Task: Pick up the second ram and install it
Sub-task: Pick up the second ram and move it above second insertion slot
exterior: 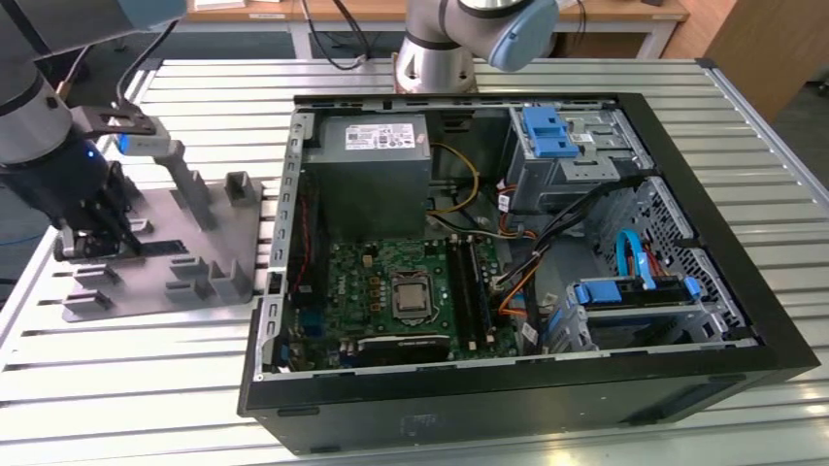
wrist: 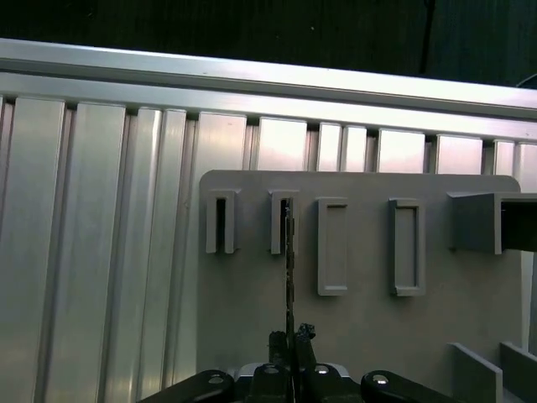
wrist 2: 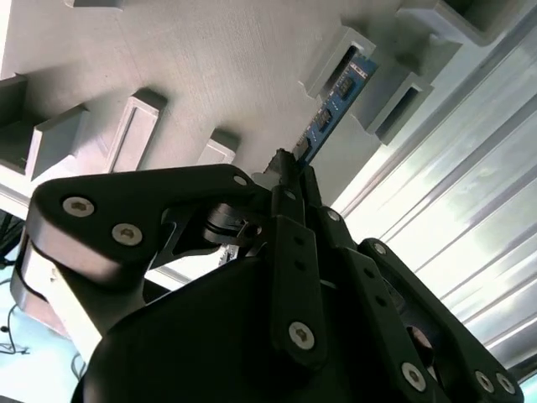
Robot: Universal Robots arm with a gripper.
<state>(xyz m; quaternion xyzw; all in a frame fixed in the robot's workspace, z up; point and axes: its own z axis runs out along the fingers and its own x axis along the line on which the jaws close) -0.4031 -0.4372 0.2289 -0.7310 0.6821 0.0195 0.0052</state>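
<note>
The tool is clenched on one end of the second ram, its dark fingers pressed together on the thin blue-green strip; in the first wrist view the tool holds the second ram edge-on, so it reads as a fine dark line running away from the fingertips; the far end of the strip meets a narrow slotted post of the grey holder tray, and whether it still sits in that slot cannot be told; other slotted posts stand in a row beside it; in the exterior view the tool is low over the holder tray, at that view's left; the tray lies on the ribbed metal worktop; just beside the tray, towards the exterior view's right, the open computer case lies on its side, its green motherboard facing up.
</note>
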